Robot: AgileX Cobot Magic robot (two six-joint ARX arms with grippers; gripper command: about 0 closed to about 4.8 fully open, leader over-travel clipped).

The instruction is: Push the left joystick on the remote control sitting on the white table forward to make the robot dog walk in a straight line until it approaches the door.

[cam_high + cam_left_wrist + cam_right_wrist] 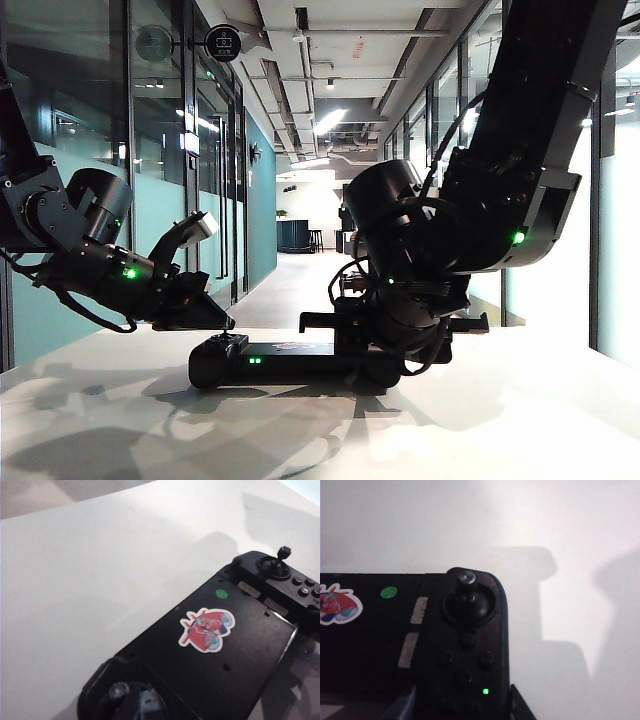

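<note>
Exterior view: black remote control [290, 360] between left pincer [215, 322], right pincer [385, 355]; grips seemingly indiscernible.

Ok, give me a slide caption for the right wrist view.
Right pincer astride the remote control by its right joystick, white table beyond.

Hidden: right end of the remote control [275, 360], behind the right gripper [400, 345] in the exterior view; jaw state unreadable there. Fingertips of the left gripper [215, 322] too dark to separate. Cut off: near handle and left joystick [119, 692] at the left wrist picture's lower edge, blurred. Red sticker [335, 604] clipped by the right wrist picture's side edge. Finger stubs [402, 705] barely visible, tips just in frame.
</note>
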